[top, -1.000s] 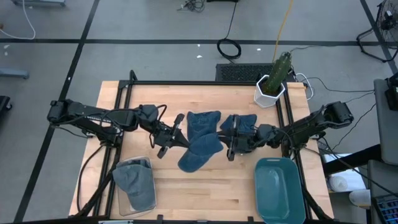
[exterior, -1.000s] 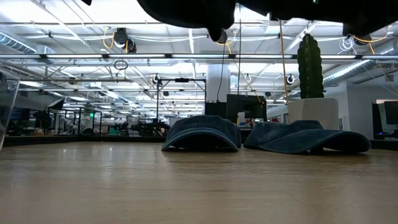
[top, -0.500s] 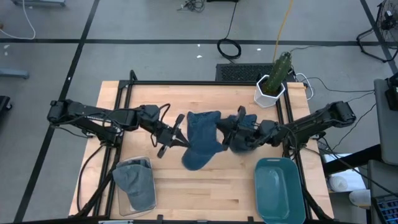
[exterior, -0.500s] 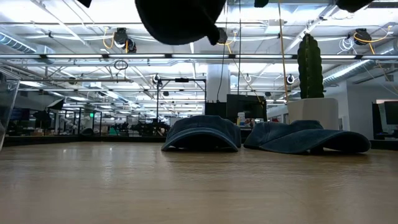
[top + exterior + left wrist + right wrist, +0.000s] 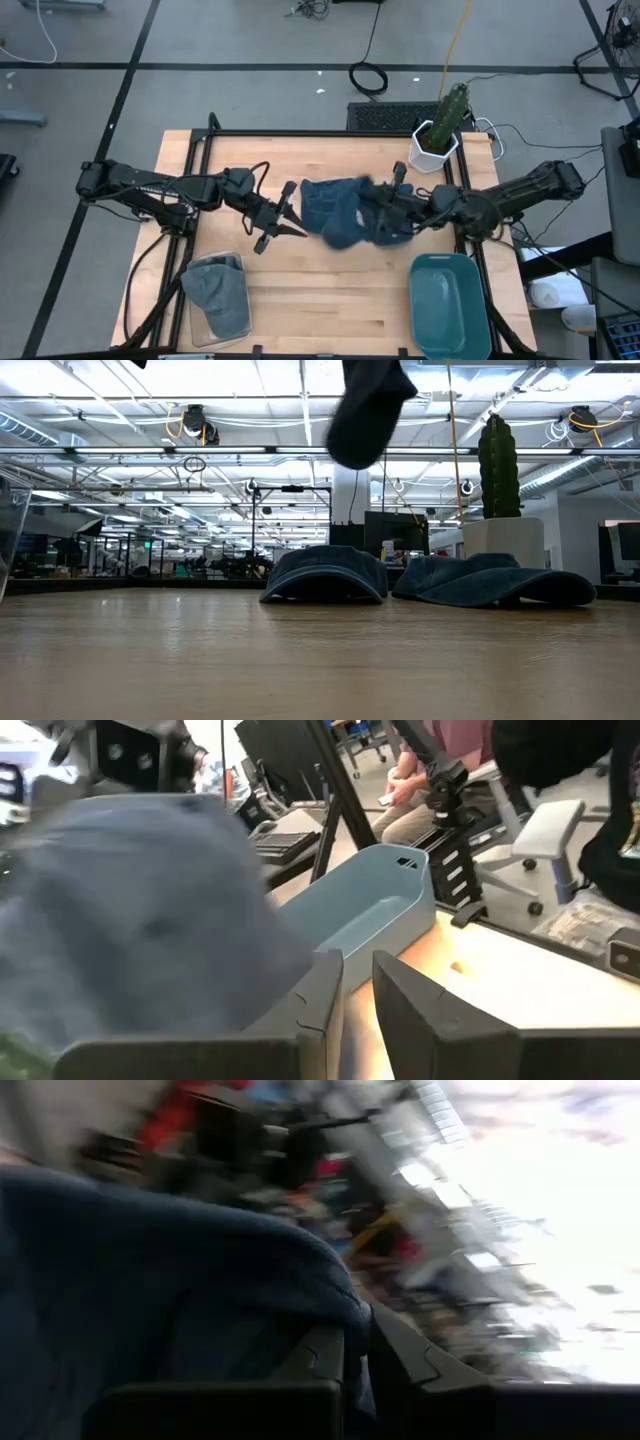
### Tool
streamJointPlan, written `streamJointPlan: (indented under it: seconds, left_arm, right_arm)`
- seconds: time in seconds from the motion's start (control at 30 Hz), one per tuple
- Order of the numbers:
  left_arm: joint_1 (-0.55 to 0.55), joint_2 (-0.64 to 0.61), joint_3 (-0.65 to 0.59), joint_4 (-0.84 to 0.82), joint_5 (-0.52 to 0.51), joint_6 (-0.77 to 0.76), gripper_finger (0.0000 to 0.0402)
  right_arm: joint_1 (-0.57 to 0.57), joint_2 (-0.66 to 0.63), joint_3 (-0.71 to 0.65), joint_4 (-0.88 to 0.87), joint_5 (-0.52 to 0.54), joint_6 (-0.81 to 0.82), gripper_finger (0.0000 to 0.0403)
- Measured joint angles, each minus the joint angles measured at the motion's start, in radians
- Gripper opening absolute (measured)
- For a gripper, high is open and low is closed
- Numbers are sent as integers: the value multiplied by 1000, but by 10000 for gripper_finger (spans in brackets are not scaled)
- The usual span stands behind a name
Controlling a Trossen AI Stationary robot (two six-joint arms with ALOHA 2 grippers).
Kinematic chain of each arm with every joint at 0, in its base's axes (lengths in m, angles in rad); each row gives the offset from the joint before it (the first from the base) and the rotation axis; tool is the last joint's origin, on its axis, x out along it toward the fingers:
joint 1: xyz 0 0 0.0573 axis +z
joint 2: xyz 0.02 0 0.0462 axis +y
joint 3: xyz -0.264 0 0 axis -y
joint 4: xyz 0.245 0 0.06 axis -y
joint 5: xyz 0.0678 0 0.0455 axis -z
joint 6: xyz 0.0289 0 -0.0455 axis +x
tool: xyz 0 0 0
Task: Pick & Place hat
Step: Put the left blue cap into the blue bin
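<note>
A dark blue hat [image 5: 343,222] hangs in the air over the table's middle. It shows at the top of the low view [image 5: 368,408] and blurred in both wrist views [image 5: 150,1280] [image 5: 130,920]. My right gripper [image 5: 388,218] [image 5: 357,1355] is shut on it from the right. My left gripper [image 5: 298,230] [image 5: 357,995] hovers just left of the hat, fingers almost together, holding nothing. Two more blue hats [image 5: 325,575] [image 5: 490,582] rest crown-up on the table farther back. A grey-blue hat [image 5: 215,292] lies in the clear bin. My right gripper pinches the hat's cloth [image 5: 335,1315] between its two fingers, reaching in roughly level from the table's right side. Which part of the hat it has is blurred. The hat is lifted clear of the table and hangs below the fingers [image 5: 368,408].
A teal bin [image 5: 450,305] [image 5: 372,910] stands at the near right, a clear bin [image 5: 236,262] at the near left. A potted cactus [image 5: 437,138] [image 5: 500,470] stands at the far right corner. Bare wood lies along the near edge between the bins.
My right gripper has risen and turned, carrying the hat with it. The hat has swung from the near middle of the table up and to the right, away from my left gripper, bunching narrower in the low view.
</note>
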Motion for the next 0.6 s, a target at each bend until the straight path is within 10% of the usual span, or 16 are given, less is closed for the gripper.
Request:
streamJointPlan:
  seconds: [0.4, 0.6]
  left_arm:
    - [0, 0, 0, -4, -67, -1, 67]
    - [0, 0, 0, -6, -67, -1, 67]
  right_arm:
    - [34, -202, 268, -948, -703, 573, 9]
    - [77, -240, 308, -1124, -859, 843, 9]
